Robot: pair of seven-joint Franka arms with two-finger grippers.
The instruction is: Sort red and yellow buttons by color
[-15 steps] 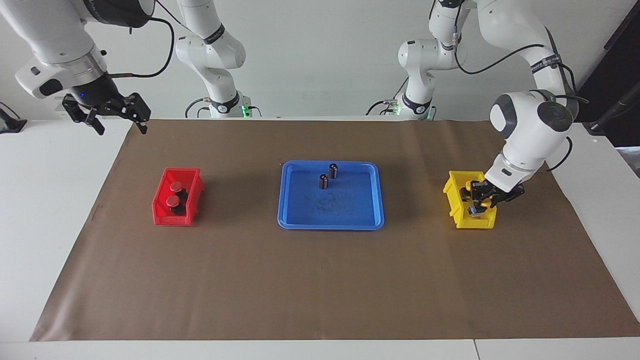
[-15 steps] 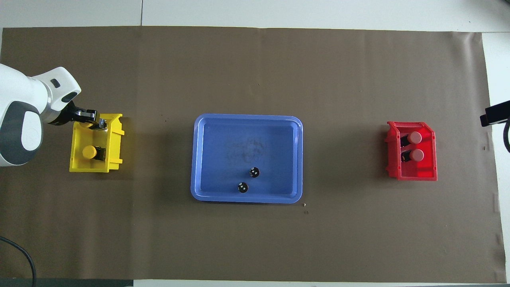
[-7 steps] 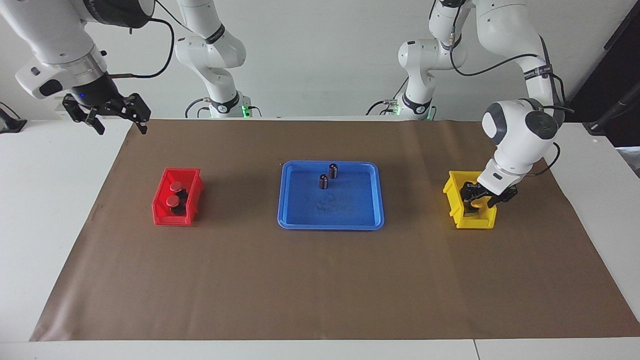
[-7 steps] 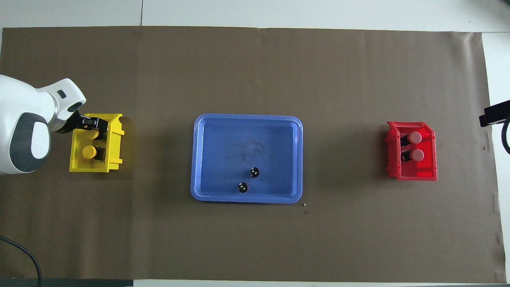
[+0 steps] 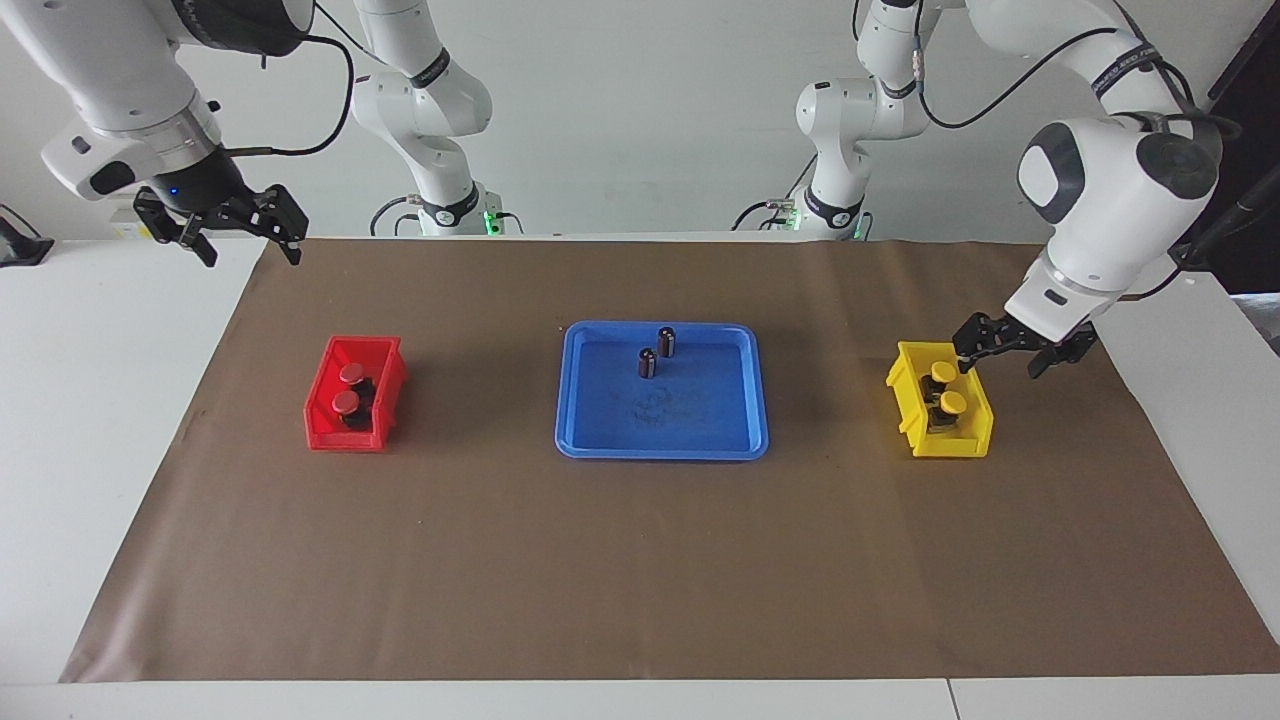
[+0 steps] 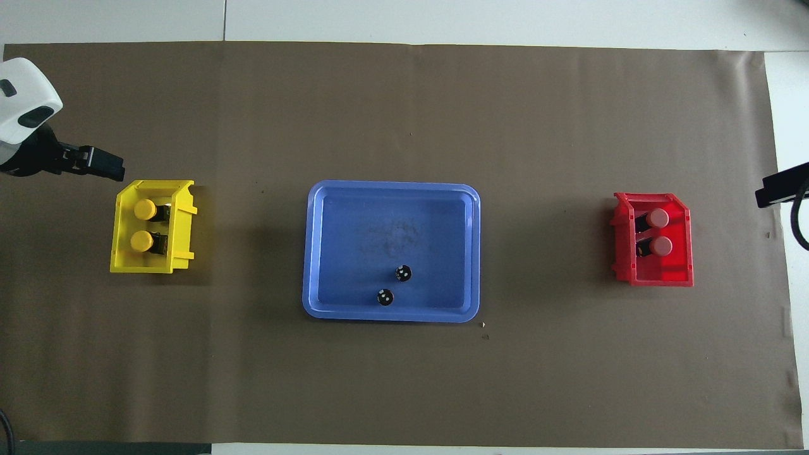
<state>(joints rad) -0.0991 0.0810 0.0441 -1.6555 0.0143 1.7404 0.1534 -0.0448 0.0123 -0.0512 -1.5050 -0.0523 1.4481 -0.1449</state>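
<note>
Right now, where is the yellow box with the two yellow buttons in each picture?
Facing view: the yellow box sits at the picture's right edge of the brown mat, at the left arm's end.
Overhead view: the yellow box sits at the picture's left.
Shared landmark: the blue tray, mid-table in both.

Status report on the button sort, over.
Left end effector open, empty, over yellow bin; right end effector open, waiting. Yellow buttons in yellow bin, red buttons in red bin. Nothing obstructing.

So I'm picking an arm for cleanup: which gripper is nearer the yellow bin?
Left. The left gripper hangs just above the yellow bin; the right gripper waits raised at the other end.
</note>
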